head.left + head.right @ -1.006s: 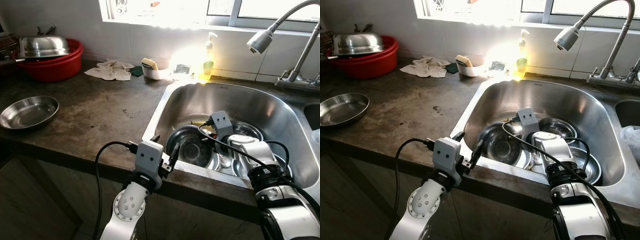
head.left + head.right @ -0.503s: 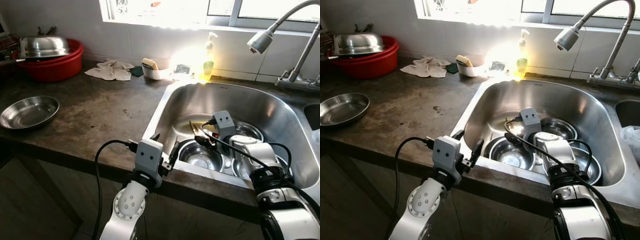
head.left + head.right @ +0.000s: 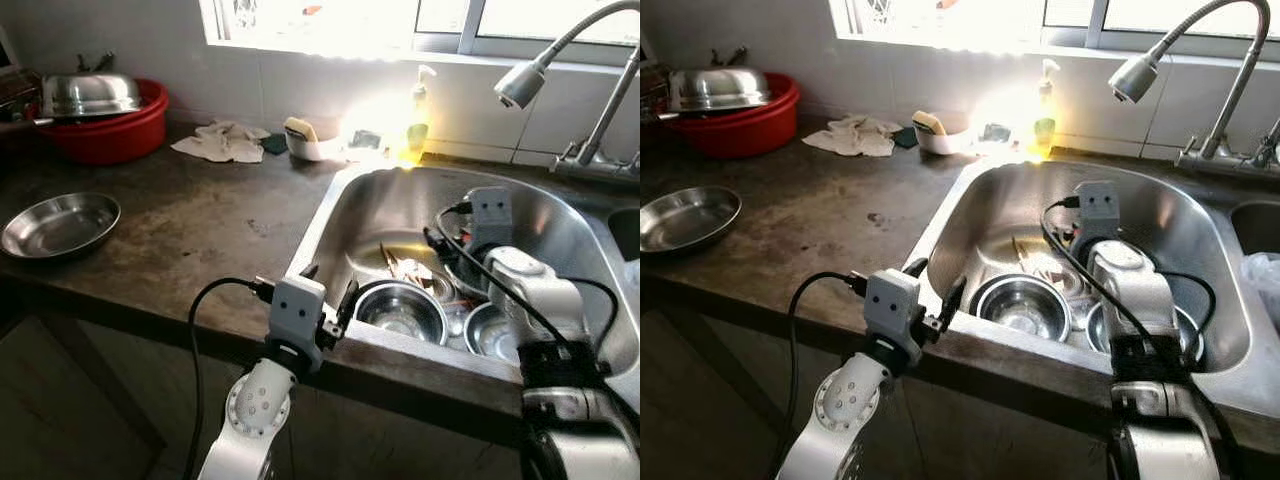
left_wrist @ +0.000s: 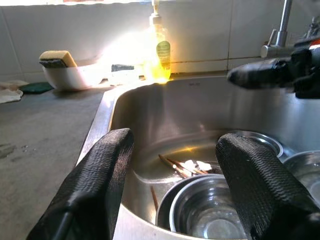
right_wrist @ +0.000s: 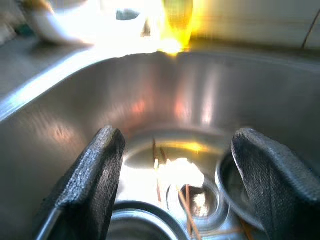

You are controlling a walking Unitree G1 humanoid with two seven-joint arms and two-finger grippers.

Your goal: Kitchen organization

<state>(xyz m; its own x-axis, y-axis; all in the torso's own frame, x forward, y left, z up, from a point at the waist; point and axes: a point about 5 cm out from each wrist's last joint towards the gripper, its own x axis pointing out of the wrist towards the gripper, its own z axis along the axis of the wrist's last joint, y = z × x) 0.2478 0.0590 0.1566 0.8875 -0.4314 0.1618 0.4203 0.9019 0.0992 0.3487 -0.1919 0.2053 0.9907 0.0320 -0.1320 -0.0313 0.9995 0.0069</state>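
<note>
The right tool (image 5: pixel 175 185) hangs inside the sink (image 3: pixel 560 215) with its fingers apart and empty, above chopsticks (image 3: pixel 400 268) lying on the sink floor. A steel bowl (image 3: pixel 402 310) sits at about seven o'clock from it, more bowls (image 3: pixel 490 330) close by. The left tool (image 4: pixel 172 185), also spread and empty, rests at the sink's near rim by the tabletop (image 3: pixel 200 230). Wet steel is likely slippery, so a shallow pinch on a bowl rim could slip and clatter onto the others. The thin chopsticks might roll out of reach.
</note>
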